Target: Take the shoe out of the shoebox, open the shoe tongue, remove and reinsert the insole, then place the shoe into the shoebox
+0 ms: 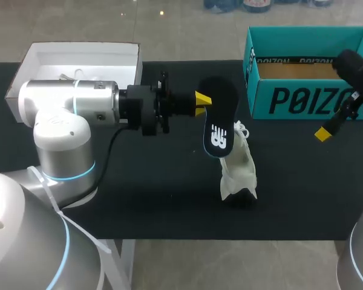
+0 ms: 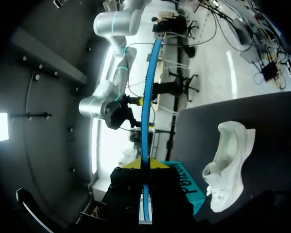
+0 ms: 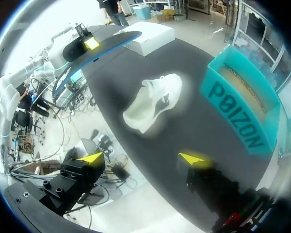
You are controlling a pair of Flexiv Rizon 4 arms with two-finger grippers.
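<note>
Left end effector [image 1: 201, 104] pinches the insole [image 1: 221, 124] by its edge, above the shoe [image 1: 239, 172] on the table [image 1: 139, 181]. Your right end effector [image 3: 143, 158] gapes wide. Insole's likely light and floppy, so keep your grip on its rim.

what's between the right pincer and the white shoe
Nothing: only bare black table between the open right pincer and the shoe, seen in the right wrist view.

The white shoe [image 1: 237, 164] lies on the black table [image 1: 139, 181] just below the frame's centre. Directly above it, the dark insole [image 1: 219, 121] with a white logo sits clamped in the left pincer [image 1: 201, 104]. The teal shoebox [image 1: 290, 99] stands open at upper right.
</note>
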